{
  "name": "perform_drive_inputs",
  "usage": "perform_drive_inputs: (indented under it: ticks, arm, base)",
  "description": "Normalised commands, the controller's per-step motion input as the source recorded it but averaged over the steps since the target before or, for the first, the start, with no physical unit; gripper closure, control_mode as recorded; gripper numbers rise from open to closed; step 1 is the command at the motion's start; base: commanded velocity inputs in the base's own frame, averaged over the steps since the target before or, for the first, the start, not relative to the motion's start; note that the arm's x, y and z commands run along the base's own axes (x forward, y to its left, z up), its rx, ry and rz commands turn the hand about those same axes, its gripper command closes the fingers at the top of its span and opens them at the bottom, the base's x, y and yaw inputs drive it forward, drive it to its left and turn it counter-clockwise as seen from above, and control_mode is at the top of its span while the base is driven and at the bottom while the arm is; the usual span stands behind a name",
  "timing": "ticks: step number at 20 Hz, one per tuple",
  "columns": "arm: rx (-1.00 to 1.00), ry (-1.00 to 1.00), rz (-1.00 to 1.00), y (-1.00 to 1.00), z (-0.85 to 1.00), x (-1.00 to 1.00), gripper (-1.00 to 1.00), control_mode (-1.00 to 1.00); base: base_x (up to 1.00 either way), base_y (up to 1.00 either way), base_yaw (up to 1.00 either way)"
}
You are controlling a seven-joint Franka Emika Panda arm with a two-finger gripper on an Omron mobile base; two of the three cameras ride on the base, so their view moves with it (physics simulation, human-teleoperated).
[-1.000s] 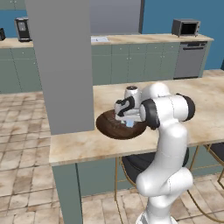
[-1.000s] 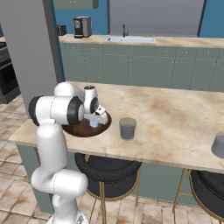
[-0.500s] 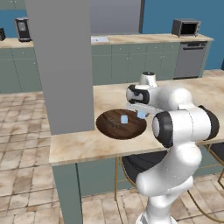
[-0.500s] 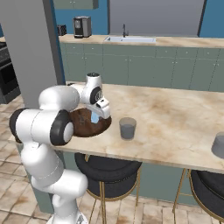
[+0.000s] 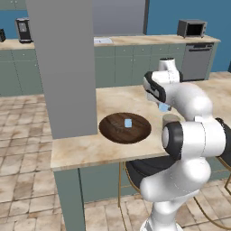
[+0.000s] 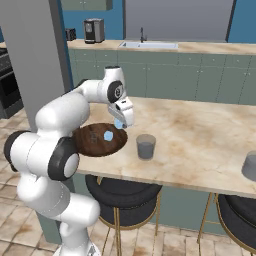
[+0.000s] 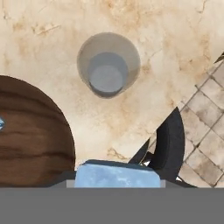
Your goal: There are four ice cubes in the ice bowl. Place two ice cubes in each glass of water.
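Ice cube [image 7: 117, 175] sits clamped in the half-open jaws above the table [image 6: 200, 135]; hand view shows the glass [image 7: 108, 65] beyond.

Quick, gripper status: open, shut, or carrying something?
Gripper: shut on a small pale blue ice cube, raised over the counter between the dark wooden bowl and the near clear glass of water.

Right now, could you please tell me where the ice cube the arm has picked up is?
In the right base view, the ice cube sits between the jaws above the counter, between the ice bowl and the nearer glass.
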Motion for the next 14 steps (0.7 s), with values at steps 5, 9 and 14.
perform_drive_inputs:
  ticks: [5,9,14]
  arm:
    - [0.02,0.0,-0.08,-0.17,0.0,-0.01,1.0,-1.0]
    - [0.13,0.0,0.0,-0.45,-0.13,0.09,1.0,-1.0]
    - [0.23,-0.02,0.0,-0.53,-0.03,0.1,1.0,-1.0]
  base:
    - [0.0,0.0,0.0]
    - [0.0,0.0,0.0]
    - [0.0,0.0,0.0]
